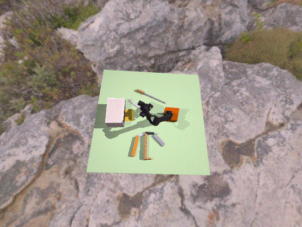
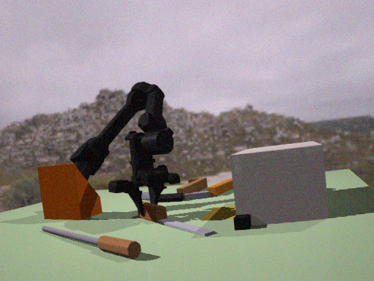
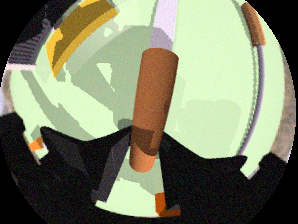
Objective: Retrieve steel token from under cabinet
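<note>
Wooden-handled flat-bladed tool (image 1: 134, 103) (image 2: 153, 212) (image 3: 156, 95) between the closed jaws (image 1: 141, 113) (image 2: 147, 209).

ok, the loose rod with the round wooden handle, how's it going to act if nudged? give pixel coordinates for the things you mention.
The loose rod (image 1: 151, 96) (image 2: 117, 245) (image 3: 261, 75) looks stiff, its shaft thin and straight. Probably handle-heavy, given the thick grip. The near-round handle may let it roll.

The black jaws were shut on the brown handle (image 3: 156, 95) of a tool with a flat pale blade (image 3: 164, 25). A thin-shafted tool (image 3: 261, 75) lay apart, nearer the table's (image 3: 210, 80) back edge; a yellow patch (image 3: 82, 30) lay toward the left-hand one.
</note>
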Motion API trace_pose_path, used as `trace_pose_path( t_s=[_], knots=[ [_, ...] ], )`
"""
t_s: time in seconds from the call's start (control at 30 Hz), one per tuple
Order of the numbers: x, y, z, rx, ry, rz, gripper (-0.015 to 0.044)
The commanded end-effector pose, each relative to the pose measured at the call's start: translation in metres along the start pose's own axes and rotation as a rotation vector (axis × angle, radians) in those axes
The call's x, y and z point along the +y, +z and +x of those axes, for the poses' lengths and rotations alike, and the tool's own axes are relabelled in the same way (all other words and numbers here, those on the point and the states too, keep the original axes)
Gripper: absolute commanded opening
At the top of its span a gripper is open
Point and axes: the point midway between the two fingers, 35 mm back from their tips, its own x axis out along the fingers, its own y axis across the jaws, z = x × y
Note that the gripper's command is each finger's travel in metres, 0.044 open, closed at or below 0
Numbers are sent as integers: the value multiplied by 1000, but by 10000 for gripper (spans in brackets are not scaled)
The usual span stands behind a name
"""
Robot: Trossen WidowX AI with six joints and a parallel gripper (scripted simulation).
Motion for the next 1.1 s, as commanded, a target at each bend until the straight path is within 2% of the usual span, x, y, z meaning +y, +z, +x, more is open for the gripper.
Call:
trace_pose_path(
  t_s=[0.0, 1.07],
  knots=[
    [6, -3, -1, -4, 7, -2, 0],
    [31, -25, -1, -2, 8, -1, 0]
  ],
)
